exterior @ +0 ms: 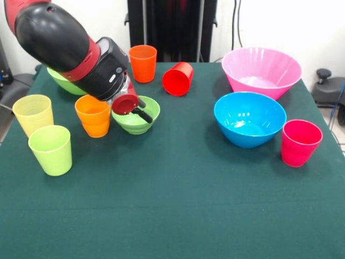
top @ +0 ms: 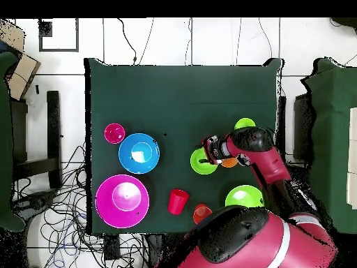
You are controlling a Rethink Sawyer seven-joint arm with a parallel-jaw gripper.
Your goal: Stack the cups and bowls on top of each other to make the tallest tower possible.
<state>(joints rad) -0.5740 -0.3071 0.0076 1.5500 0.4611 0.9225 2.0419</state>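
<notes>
Arm reaches in low over the table (exterior: 178, 205), gripper (exterior: 141, 109) hanging over the small light green bowl (exterior: 137, 121), one dark finger tip down inside the bowl's rim. The gripper is open; nothing visibly held. No tower built: every piece sits apart on the cloth. An orange cup (exterior: 93, 115) stands upright just beside that bowl, partly under the wrist. Pale yellow cup (exterior: 33, 114) and lime green cup (exterior: 51, 149) stand close together near one table edge. Large light green bowl (exterior: 63, 82) sits behind the arm, mostly hidden. Second orange cup (exterior: 143, 62) upright at the far edge; red cup (exterior: 178, 79) lies on its side near it. Pink bowl (exterior: 261, 71) and blue bowl (exterior: 249, 118) sit near each other, pinkish-red cup (exterior: 299, 142) upright just beside the blue one.
</notes>
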